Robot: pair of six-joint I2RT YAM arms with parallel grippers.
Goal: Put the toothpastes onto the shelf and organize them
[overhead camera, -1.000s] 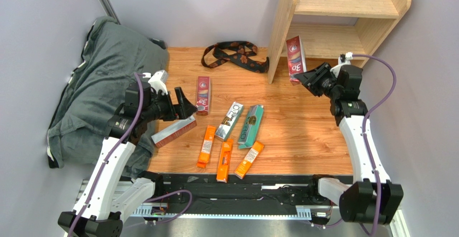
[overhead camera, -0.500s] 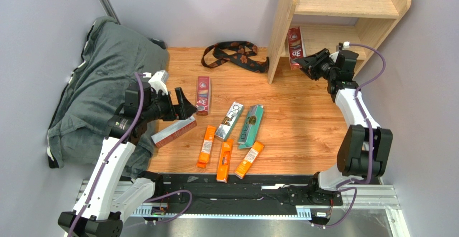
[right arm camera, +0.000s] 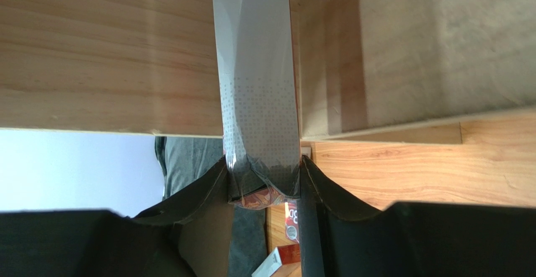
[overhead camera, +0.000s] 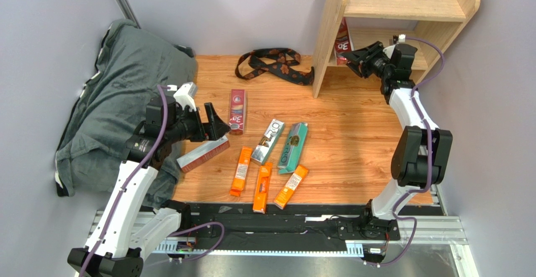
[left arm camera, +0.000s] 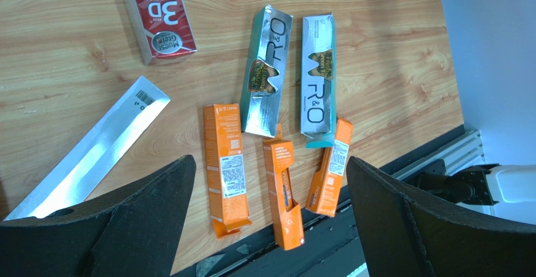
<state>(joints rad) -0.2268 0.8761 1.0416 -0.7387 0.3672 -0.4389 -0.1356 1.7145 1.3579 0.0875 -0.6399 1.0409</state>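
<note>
My right gripper (overhead camera: 353, 58) is shut on a dark red "3D" box (overhead camera: 343, 40) and holds it level inside the lower tier of the wooden shelf (overhead camera: 327, 38), by its left panel. In the right wrist view the box's silver side (right arm camera: 255, 82) lies between my fingers (right arm camera: 264, 186) against the shelf (right arm camera: 94, 51). My left gripper (overhead camera: 217, 128) is open and empty above the floor. Below it (left arm camera: 268, 164) lie two more red boxes (left arm camera: 157, 16) (left arm camera: 94, 145), a silver-white one (left arm camera: 266, 69), a teal one (left arm camera: 318, 79) and three orange ones (left arm camera: 225, 167) (left arm camera: 284, 192) (left arm camera: 330, 173).
A grey cloth heap (overhead camera: 119, 95) fills the left side under my left arm. A black-and-brown strap (overhead camera: 273, 63) lies on the floor left of the shelf. A black rail (overhead camera: 283, 217) runs along the near edge. Grey walls close in on both sides.
My right gripper has carried the red box back, from in front of the shelf into its lower tier. The left arm and the floor boxes have not moved.
</note>
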